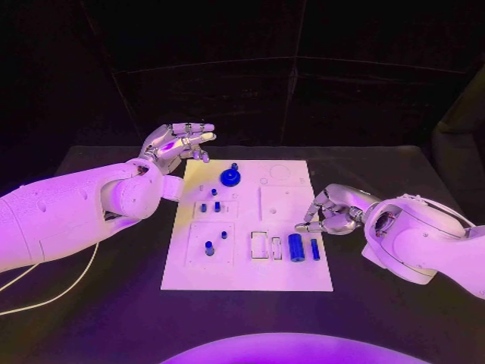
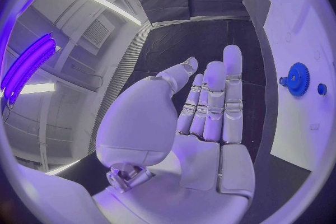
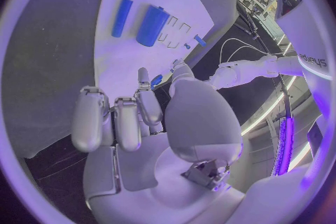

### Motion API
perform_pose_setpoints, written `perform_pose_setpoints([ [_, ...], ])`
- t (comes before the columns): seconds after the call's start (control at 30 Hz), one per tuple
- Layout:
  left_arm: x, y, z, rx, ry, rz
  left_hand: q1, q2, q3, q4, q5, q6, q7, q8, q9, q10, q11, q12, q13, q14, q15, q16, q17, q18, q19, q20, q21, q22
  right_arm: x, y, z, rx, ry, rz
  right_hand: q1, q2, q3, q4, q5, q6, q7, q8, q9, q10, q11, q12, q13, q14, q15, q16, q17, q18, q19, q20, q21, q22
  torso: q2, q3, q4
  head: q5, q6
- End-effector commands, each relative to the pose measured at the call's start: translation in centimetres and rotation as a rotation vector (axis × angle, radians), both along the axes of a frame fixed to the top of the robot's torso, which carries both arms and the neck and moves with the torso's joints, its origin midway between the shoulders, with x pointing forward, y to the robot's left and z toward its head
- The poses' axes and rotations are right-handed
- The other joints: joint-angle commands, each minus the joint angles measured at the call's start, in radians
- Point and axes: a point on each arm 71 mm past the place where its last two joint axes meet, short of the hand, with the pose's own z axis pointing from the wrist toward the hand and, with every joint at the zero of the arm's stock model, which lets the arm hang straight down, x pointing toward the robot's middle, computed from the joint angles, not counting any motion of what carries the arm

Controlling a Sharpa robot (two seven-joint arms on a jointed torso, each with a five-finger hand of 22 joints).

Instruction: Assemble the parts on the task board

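Note:
The white task board [image 1: 248, 269] lies in the middle of the black table. A blue gear [image 1: 230, 178] [image 2: 298, 78] stands near its far edge. Small blue pegs [image 1: 210, 206] sit at mid-left, and two more [image 1: 209, 248] stand lower left. A thick blue cylinder [image 1: 296, 247] [image 3: 153, 25] and a thin one [image 1: 314, 249] [image 3: 122, 17] lie near the right edge. My left hand [image 1: 179, 144] [image 2: 203, 106] hovers beyond the board's far left corner, fingers straight and holding nothing. My right hand [image 1: 328, 212] [image 3: 140, 106] is curled over the board's right edge and holds nothing between thumb and fingertip.
White cables [image 1: 46, 288] trail off the table's left side under my left arm. Several outlined slots [image 1: 267, 244] lie beside the cylinders, and round recesses [image 1: 281, 173] mark the board's far right corner. Black table [image 1: 395, 303] surrounds the board.

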Motion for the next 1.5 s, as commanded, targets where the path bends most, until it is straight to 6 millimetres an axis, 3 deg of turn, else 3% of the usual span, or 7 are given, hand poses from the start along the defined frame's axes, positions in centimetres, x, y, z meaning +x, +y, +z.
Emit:
perform_pose_setpoints([
  [0.03, 0.0, 0.0, 0.1, -0.008, -0.003, -0.011, -0.002, 0.005, -0.003, -0.001, 0.004, -0.008, 0.002, 0.004, 0.001, -0.004, -0.001, 0.007, -0.002, -0.008, 0.002, 0.003, -0.001, 0.014, -0.004, 0.001, -0.002, -0.001, -0.4, -0.2, -0.4, -0.111, 0.015, -0.029, 0.006, 0.002, -0.009, 0.004, 0.003, 0.005, -0.006, 0.014, 0.009, 0.016, 0.0, 0.024, 0.034, 0.073, -0.008, 0.011, 0.094, -0.022, 0.015, -0.005, 0.01, 0.017, 0.001, -0.0006, -0.002, -0.003, 0.001],
  [0.67, 0.0, 0.2, 0.1, -0.007, -0.003, -0.01, -0.001, 0.005, -0.004, -0.001, 0.004, -0.009, 0.002, 0.005, 0.001, -0.005, -0.001, 0.008, -0.002, -0.009, 0.002, 0.003, -0.001, 0.014, -0.004, 0.001, -0.002, -0.001, -0.9, 2.4, -2.8, -0.148, 0.049, 0.014, 0.004, 0.017, -0.024, 0.003, 0.024, -0.005, -0.008, 0.034, 0.028, 0.025, -0.002, 0.043, 0.071, 0.076, -0.01, 0.022, 0.116, -0.025, 0.018, -0.007, 0.021, 0.036, 0.001, -0.0012, -0.0007, 0.001, -0.008],
  [0.87, 0.0, 0.3, 0.1, -0.005, 0.0, -0.006, -0.002, 0.006, -0.004, -0.001, 0.004, -0.009, 0.003, 0.006, 0.001, -0.006, -0.001, 0.009, -0.002, -0.01, 0.002, 0.004, -0.002, 0.014, -0.005, 0.002, -0.002, -0.001, -1.1, 2.9, -3.8, -0.174, 0.078, 0.025, 0.014, 0.03, -0.026, 0.001, 0.046, -0.01, -0.009, 0.043, 0.037, 0.025, -0.002, 0.044, 0.078, 0.076, -0.01, 0.023, 0.119, -0.026, 0.017, -0.007, 0.024, 0.039, 0.0, -0.0026, 0.0, -0.001, -0.008],
  [1.07, 0.0, 0.3, 0.1, -0.005, 0.0, -0.007, -0.002, 0.006, -0.004, -0.001, 0.004, -0.009, 0.003, 0.006, 0.001, -0.006, -0.001, 0.009, -0.002, -0.01, 0.002, 0.004, -0.002, 0.014, -0.005, 0.002, -0.002, -0.001, -1.2, 3.2, -4.8, -0.209, 0.101, 0.032, 0.038, 0.042, -0.029, -0.005, 0.078, -0.014, -0.009, 0.053, 0.047, 0.024, -0.002, 0.041, 0.084, 0.076, -0.01, 0.024, 0.122, -0.026, 0.017, -0.007, 0.026, 0.042, 0.0, -0.0017, -0.0009, 0.002, -0.01],
  [1.5, 0.0, 0.3, 0.1, -0.006, 0.0, -0.009, -0.002, 0.006, -0.004, -0.001, 0.004, -0.009, 0.003, 0.006, 0.001, -0.006, -0.001, 0.009, -0.002, -0.01, 0.002, 0.004, -0.002, 0.014, -0.005, 0.002, -0.002, -0.001, -1.1, 3.2, -4.9, -0.2, 0.067, 0.008, 0.079, 0.071, -0.035, -0.016, 0.146, -0.01, -0.012, 0.074, 0.067, 0.028, -0.005, 0.041, 0.099, 0.077, -0.011, 0.026, 0.128, -0.027, 0.017, -0.008, 0.03, 0.05, -0.002, -0.0026, -0.0007, 0.005, -0.01],
])
